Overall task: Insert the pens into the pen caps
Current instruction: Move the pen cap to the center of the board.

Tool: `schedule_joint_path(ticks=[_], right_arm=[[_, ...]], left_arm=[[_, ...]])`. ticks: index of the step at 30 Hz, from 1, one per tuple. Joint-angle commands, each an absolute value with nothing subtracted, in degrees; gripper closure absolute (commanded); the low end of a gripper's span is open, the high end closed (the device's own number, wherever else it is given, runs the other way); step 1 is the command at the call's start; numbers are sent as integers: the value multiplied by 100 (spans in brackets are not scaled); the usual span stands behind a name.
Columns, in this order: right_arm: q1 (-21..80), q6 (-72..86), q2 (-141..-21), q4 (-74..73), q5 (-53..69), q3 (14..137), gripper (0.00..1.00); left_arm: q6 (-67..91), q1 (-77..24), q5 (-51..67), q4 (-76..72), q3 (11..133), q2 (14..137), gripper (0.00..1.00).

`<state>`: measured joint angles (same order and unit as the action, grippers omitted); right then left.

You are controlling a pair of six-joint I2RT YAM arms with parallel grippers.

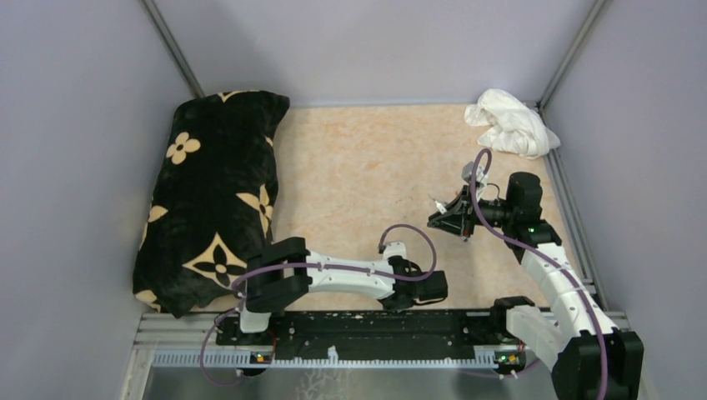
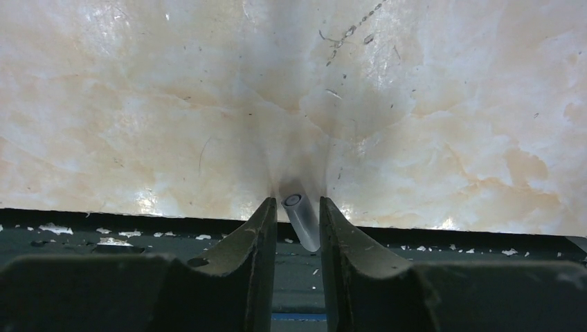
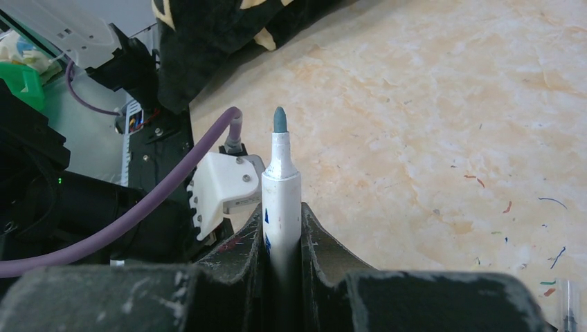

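The pen (image 3: 280, 162) in my right gripper (image 3: 282, 211) has a white barrel flecked with blue and a dull grey-blue tip. The cap (image 2: 301, 220) at my left gripper (image 2: 296, 200) is pale grey. Both grippers are dark charcoal, scuffed with white. The tabletop (image 1: 367, 167) is cream marbled with peach, marked here and there with small red, blue and green ink strokes. The cushion (image 1: 217, 200) is black with tan flower shapes, the cloth (image 1: 510, 123) is white, and my cables (image 3: 159, 195) are purple.
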<state>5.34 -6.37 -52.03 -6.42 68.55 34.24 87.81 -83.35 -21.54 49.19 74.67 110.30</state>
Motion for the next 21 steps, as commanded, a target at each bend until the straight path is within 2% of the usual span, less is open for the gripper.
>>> schedule_joint_path(ticks=[1, 9, 15, 21], right_arm=[[501, -626, -5113, -431, 6882, 3612, 100], [492, -624, -5109, -444, 6890, 3629, 100], [472, -633, -5097, -466, 6888, 3639, 100], [437, -633, -5097, -465, 6901, 3630, 100]], left_arm=[[8675, -8306, -1943, 4957, 7587, 11244, 67], [8517, -8177, -1958, 4902, 7433, 11215, 78], [7676, -7772, -1997, 4088, 6835, 10873, 89], [6493, -7189, -2288, 3686, 6437, 10631, 90]])
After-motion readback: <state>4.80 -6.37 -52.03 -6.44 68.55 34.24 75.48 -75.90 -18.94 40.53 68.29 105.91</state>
